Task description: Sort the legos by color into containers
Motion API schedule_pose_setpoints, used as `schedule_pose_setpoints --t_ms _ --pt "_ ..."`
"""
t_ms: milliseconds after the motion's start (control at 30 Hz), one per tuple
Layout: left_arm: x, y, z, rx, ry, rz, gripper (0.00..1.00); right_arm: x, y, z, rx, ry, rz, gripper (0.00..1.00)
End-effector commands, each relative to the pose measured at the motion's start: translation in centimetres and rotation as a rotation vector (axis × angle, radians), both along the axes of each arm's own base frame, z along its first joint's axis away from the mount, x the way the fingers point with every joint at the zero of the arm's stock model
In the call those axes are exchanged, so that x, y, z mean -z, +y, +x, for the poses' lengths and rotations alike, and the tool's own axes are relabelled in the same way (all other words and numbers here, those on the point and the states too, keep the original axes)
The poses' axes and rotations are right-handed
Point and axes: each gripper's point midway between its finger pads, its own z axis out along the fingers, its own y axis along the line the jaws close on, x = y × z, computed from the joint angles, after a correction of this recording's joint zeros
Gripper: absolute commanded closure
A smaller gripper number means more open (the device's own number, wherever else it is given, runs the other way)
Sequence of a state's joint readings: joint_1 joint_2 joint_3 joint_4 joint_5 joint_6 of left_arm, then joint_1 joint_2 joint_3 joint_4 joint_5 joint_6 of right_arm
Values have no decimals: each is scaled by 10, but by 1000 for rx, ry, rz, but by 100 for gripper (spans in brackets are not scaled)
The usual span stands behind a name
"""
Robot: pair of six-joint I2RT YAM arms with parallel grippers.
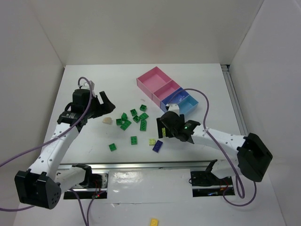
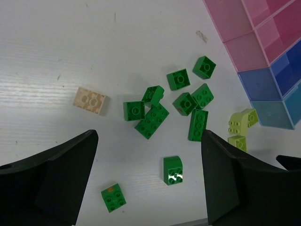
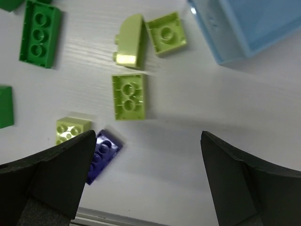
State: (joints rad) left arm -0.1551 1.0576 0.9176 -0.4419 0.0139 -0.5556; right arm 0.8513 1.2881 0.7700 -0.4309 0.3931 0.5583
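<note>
Several bright green legos (image 1: 134,117) lie scattered mid-table, also in the left wrist view (image 2: 153,120). A cream lego (image 1: 107,120) lies left of them (image 2: 90,100). A dark blue-purple lego (image 1: 157,146) lies near the front edge (image 3: 104,150), with pale yellow-green legos (image 3: 128,96) beside it. The containers (image 1: 154,79) stand at the back right: large pink, small pink (image 1: 169,91), two blue (image 1: 190,106). My left gripper (image 1: 107,106) is open and empty above the table (image 2: 149,134). My right gripper (image 1: 164,123) is open and empty over the pale legos (image 3: 148,134).
A lone yellow brick (image 1: 154,221) lies off the table at the bottom. A metal rail (image 1: 155,165) runs along the table's near edge. White walls enclose the table on three sides. The light blue box corner (image 3: 249,23) shows at the upper right of the right wrist view.
</note>
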Motion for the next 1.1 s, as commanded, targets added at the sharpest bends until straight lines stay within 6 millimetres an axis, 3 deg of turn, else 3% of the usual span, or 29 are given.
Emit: schedule_pose_setpoints --t_ms 0,100,267,533,600,700,867,933,1067 --pt "2 -8 -1 39 15 -24 7 6 33 11 -111 -11 62 1" --pt "9 -10 -2 47 38 -28 7 17 37 23 -91 -9 43 1" --pt "21 -8 -6 39 73 -17 7 36 36 36 -56 -8 -7 10" --pt "27 -8 -5 38 92 -14 7 40 45 45 -65 -23 -2 46" --pt "23 -8 -3 38 82 -15 7 34 47 47 -65 -30 6 54" --pt "21 -3 -2 26 80 8 7 9 43 51 -53 -77 14 66" --pt "19 -3 -3 26 71 7 6 -45 24 52 22 -182 43 66" --pt "18 -3 -3 26 71 7 6 -60 8 63 81 -219 51 66" --pt "42 4 -4 -13 151 41 6 -83 -23 92 175 -259 87 66"
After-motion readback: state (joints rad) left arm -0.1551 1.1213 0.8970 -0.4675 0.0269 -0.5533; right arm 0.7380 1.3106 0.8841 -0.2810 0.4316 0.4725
